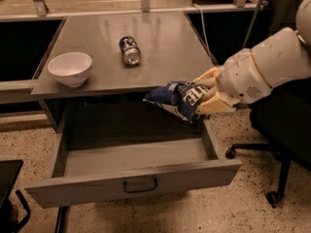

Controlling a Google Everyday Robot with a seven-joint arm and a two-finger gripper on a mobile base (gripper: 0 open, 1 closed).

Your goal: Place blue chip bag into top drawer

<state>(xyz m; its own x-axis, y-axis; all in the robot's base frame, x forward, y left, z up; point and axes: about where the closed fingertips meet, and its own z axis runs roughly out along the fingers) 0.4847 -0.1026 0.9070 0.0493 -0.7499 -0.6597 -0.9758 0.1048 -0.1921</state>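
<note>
The blue chip bag (176,99), crumpled dark blue foil with white lettering, hangs in the air just past the table's front edge, above the right part of the open top drawer (136,157). My gripper (208,95) comes in from the right and is shut on the bag's right end, its tan fingers (212,105) above and below it. The drawer is pulled out wide, grey and shallow, with a dark bar handle (140,185) at the centre of its front panel. Its inside shows nothing in it.
A white bowl (70,68) sits at the left of the grey table top (160,47). A blue-and-silver soda can (129,50) lies on its side near the middle. A black office chair base (272,169) stands on the speckled floor at the right.
</note>
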